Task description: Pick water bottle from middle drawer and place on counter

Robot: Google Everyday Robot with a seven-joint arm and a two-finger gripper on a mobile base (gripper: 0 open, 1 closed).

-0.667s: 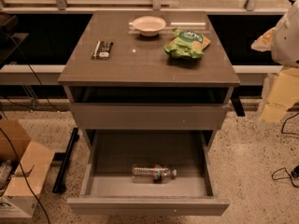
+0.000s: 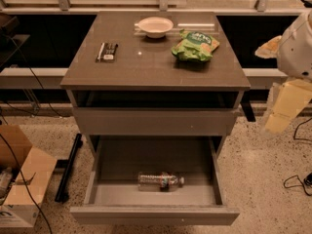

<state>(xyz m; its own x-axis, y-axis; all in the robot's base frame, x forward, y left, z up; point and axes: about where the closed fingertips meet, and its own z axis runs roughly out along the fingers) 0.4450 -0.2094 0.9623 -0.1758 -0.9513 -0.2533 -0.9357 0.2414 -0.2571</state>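
Water bottle lies on its side on the bottom of the pulled-out lower drawer. It is near the drawer's front wall and roughly midway between the side walls, with its cap end pointing toward the right of the view. Nothing touches it.

Above, a shallower drawer front sits under the desk, with a dark gap between the two. On the desk a white bowl stands near the back edge. A green snack bag lies to the bowl's right and a little nearer the front. A small dark flat object lies toward the left side, well apart from both.

The claw hangs off to the right of the cabinet, below a white arm section. It is beside the desk's right edge and well apart from the bottle. It is open.

A cardboard box stands on the speckled floor at the lower left.
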